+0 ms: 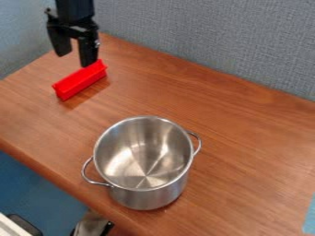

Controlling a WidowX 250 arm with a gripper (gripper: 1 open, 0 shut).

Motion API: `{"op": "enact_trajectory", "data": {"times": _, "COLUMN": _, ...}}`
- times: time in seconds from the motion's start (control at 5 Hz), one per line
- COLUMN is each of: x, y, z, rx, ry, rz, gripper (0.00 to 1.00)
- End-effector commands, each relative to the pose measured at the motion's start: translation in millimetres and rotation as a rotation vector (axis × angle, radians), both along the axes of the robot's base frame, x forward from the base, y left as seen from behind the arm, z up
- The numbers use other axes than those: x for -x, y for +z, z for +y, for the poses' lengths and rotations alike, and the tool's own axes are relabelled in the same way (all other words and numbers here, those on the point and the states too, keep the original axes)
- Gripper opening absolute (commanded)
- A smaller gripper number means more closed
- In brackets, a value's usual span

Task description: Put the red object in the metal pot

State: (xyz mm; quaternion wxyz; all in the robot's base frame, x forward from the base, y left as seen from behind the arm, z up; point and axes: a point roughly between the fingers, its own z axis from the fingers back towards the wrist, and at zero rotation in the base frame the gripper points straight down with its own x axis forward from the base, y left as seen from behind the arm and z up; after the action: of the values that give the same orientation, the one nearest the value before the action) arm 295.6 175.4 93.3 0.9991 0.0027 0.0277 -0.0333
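The gripper (73, 53) hangs over the far left part of the table (234, 120), pointing straight down, its two dark fingers (88, 52) spread wide with nothing between them. It sits just above the far end of the red bar (80, 80); whether a fingertip touches the bar cannot be told.

The bar lies flat on the wood, slanting from near-left to far-right, close to the table's far left edge. A strip of bare wood shows on its left, between it and that edge, and there is more bare wood on its near side.

The pot (145, 162) stands upright toward the near side, well apart from the bar, mouth open and inside empty. One loop handle (88, 172) sticks out at its near left, the other at its right rim. The pot's base is close to the table's near edge.

Between bar and pot runs an open band of tabletop. The right half of the table is bare wood out to the far edge, where the blue-grey wall (222, 37) rises.
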Motion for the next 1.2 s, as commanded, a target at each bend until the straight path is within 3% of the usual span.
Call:
{"op": "enact_trajectory", "data": {"times": 0.0, "x": -12.4, "y": 6.0, "z": 26, "rx": -0.049, "ry": -0.015, "rz": -0.051, "gripper": 1.0}}
{"op": "enact_trajectory", "data": {"times": 0.6, "x": -30.6, "y": -22.1, "z": 51, "rx": -0.055, "ry": -0.033, "rz": -0.042, "gripper": 1.0}}
{"op": "enact_trajectory", "data": {"times": 1.0, "x": -32.7, "y": -30.3, "z": 55, "rx": -0.045, "ry": -0.041, "rz": -0.043, "gripper": 1.0}}
